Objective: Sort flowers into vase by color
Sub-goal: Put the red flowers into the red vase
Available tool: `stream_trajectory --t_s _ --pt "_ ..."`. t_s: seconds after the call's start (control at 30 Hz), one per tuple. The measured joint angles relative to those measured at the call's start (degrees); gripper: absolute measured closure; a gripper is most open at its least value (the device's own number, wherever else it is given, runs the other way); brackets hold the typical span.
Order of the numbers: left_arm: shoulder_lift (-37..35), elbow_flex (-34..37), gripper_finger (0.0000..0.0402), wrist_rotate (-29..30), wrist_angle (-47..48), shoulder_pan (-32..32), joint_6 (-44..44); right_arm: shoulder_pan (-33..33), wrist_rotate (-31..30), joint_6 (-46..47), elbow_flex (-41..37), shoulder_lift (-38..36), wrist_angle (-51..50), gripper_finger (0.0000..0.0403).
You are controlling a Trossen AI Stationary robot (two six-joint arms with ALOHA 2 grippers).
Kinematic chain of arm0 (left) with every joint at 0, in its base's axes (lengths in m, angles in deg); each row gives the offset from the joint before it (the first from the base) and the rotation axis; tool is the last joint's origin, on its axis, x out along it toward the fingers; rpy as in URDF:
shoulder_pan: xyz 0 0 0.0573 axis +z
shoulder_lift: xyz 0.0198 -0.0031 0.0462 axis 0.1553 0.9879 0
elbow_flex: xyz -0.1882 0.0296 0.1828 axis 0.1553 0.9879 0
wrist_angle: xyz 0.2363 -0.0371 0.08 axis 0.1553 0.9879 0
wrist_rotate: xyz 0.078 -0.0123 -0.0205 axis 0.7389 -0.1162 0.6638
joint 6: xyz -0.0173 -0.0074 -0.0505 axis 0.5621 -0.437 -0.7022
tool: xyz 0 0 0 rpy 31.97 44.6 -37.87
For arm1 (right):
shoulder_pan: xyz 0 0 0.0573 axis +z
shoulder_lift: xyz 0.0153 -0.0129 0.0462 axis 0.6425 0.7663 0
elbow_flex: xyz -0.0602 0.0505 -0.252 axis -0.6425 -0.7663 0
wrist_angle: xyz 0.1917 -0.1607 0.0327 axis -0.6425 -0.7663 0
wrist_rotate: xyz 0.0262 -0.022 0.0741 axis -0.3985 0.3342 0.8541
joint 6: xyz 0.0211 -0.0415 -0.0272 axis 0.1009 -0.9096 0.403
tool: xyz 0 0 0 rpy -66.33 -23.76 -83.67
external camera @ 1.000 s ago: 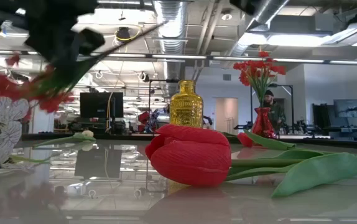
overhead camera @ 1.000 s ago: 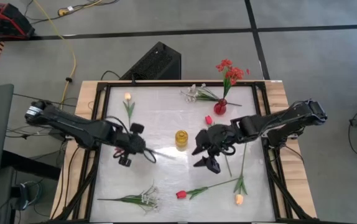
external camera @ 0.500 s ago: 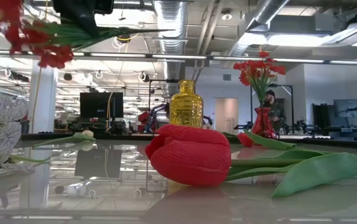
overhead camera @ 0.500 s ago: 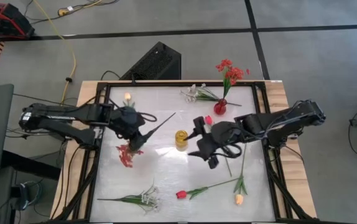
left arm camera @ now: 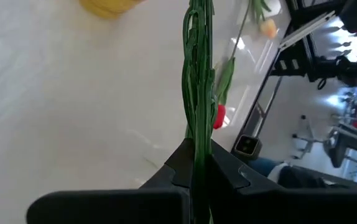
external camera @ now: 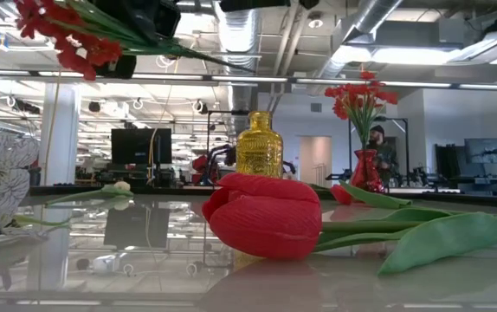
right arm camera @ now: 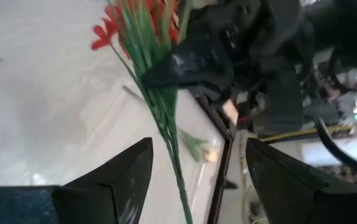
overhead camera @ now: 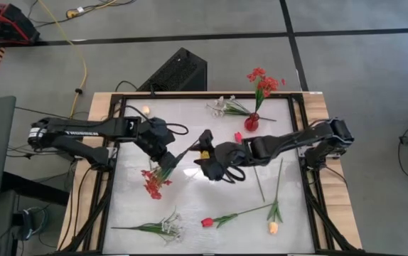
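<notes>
Near edge of table [overhead camera: 119, 213]: white spray [overhead camera: 163, 226] at the left; red tulip [overhead camera: 207, 222] beside it, stem running right; peach tulip [overhead camera: 273, 227] toward the right corner, stem running up the right side.
Low view foreground: the red tulip [external camera: 261, 217] lies flat on the table and fills the middle.
Left gripper [overhead camera: 167, 161]: over the table's left-centre, fingers [left arm camera: 228, 176] clamped on the stem of the red clustered flower [overhead camera: 153, 183]. Blooms hang toward the near-left, stem tip aims at the right gripper.
Right gripper [overhead camera: 205, 161]: just beside the stem tip, above the table's centre. Fingers [right arm camera: 119, 174] stand apart, the stem [right arm camera: 166, 134] between them, not yet pinched.
Step in hand: looks like a hand-over from left arm to right.
Yellow vase [external camera: 259, 145]: table centre, mostly hidden under the right gripper from above.
Risk: thin stem could slip if the left lets go before the right closes; the right arm, well above the yellow vase, is clear of it.
In the way: the yellow vase, and a loose stem lying right of centre.
Far side: red vase [overhead camera: 251, 123] holding red clustered blooms; white spray [overhead camera: 224, 107] lying beside it; small red bud [overhead camera: 238, 136] near the vase foot; peach tulip [overhead camera: 146, 109] at the far-left corner.
Beyond: black box [overhead camera: 178, 71] on the floor.
</notes>
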Motion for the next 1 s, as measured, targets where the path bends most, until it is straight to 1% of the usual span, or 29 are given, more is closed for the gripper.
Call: stream_trajectory --t_s 0.23,0.37,0.57,0.67,0.77,0.87,1.0 --pt "0.75 0.02 0.0395 -3.55 -6.78 1.97 -0.33 -3.36 1.41 1.15 0.08 -0.01 -3.61 0.0121" --pt "0.56 0.02 0.0395 -4.54 -9.32 3.55 -0.7 -4.57 1.11 1.15 0.08 -0.05 -5.96 0.0121" --pt "0.63 0.0 0.0395 -5.61 -9.38 4.7 0.75 -5.44 0.98 1.16 0.08 -0.05 -6.18 0.0123" --pt "0.63 0.0 0.0395 -5.91 -9.5 5.03 1.65 -6.12 0.98 1.2 0.08 0.68 -6.37 0.0131" --pt "0.63 0.02 0.0395 -7.44 -10.53 5.17 2.94 -6.71 0.96 1.18 0.04 1.43 -6.26 0.015" --pt "0.63 0.02 0.0395 -7.36 -10.27 5.15 4.1 -7.02 0.93 1.2 0.05 1.75 -5.74 0.0181" --pt "0.63 0.02 0.0394 -3.76 -10.27 5.18 4.4 -6.33 0.58 1.35 0.02 1.71 -2.74 0.0244"
